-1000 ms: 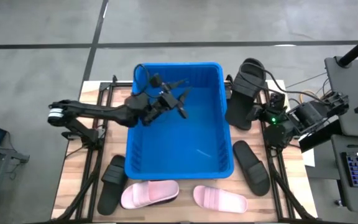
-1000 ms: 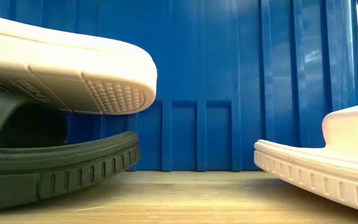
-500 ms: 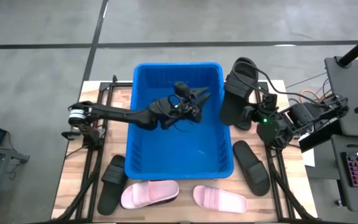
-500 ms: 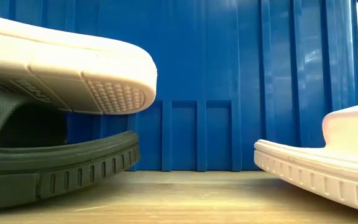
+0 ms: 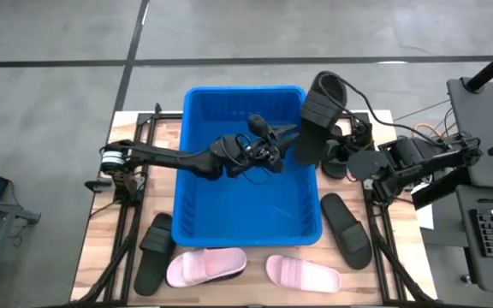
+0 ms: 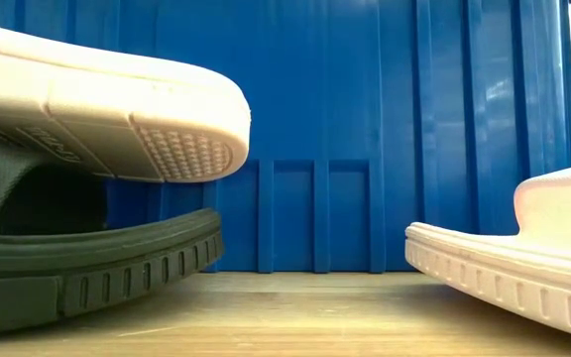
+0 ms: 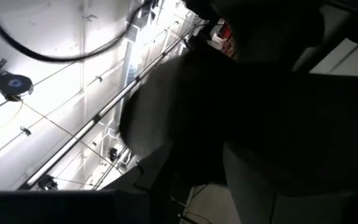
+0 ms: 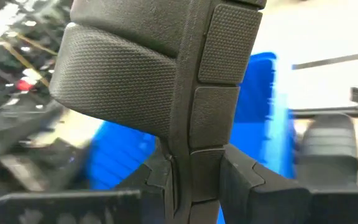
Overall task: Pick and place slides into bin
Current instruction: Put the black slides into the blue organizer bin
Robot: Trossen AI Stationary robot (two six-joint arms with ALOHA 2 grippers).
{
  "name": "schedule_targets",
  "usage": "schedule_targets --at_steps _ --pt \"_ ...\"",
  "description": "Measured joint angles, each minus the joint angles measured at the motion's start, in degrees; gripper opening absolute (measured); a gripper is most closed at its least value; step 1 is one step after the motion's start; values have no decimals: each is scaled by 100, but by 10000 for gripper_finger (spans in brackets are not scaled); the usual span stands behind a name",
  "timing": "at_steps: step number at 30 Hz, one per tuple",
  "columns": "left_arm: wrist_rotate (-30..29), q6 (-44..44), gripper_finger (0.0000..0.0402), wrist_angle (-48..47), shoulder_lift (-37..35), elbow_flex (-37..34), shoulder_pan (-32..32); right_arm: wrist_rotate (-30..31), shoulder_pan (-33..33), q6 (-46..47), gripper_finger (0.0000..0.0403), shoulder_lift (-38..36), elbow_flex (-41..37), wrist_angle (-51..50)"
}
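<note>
The matte black slide with the wide ribbed strap (image 5: 317, 115) hangs over the right-hand rim of the big bright blue plastic bin (image 5: 229, 218), at about two o'clock from the bin's middle, tilted with its toe end up toward twelve. The right gripper (image 5: 342, 147) has it: in the right wrist view the two dark fingers (image 8: 244, 180) are clamped on the edge of the textured black sole (image 8: 160, 68), with the blue bin wall showing behind it.

The bin itself sits in the middle of the pale wooden table (image 5: 101, 248), its long side running from twelve to six. I can see nothing lying inside it apart from the left arm, which reaches in from nine o'clock; the left gripper (image 5: 268, 137) hovers over the upper half of the bin, pointing toward the held slide. Its wrist view is mostly dark shapes against ceiling lights, and I cannot tell whether its fingers are apart or together.

Another black slide (image 5: 347, 229) lies on the table just beside the bin's right wall at about four o'clock. A third black slide (image 5: 153, 251) lies at seven o'clock, off the bin's near-left corner, with a pale pink slide (image 5: 205, 266) beside it, resting on another, mostly hidden black slide. A second pale pink slide (image 5: 303, 274) lies at five o'clock. From table height, the pink sole (image 6: 107, 109) sits on top of the black one (image 6: 87, 273), with the bin's ribbed blue wall (image 6: 365, 129) behind.
</note>
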Motion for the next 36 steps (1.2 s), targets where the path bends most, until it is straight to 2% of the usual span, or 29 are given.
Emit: schedule_targets --at_steps 4,9,14,25,36 --pt "-67 313 125 24 -1 -6 -6 -375 -122 -462 74 154 0 459" --pt "-399 715 125 4 0 -12 -4 -388 -234 -368 74 353 0 404" --pt "-898 734 125 -4 0 -26 -21 -369 -258 -386 74 423 0 338" --pt "-1010 699 125 17 -11 -30 -120 -461 -650 -865 74 230 0 287" --pt "-958 694 125 23 -11 -32 28 -1266 -693 -628 74 496 0 410"
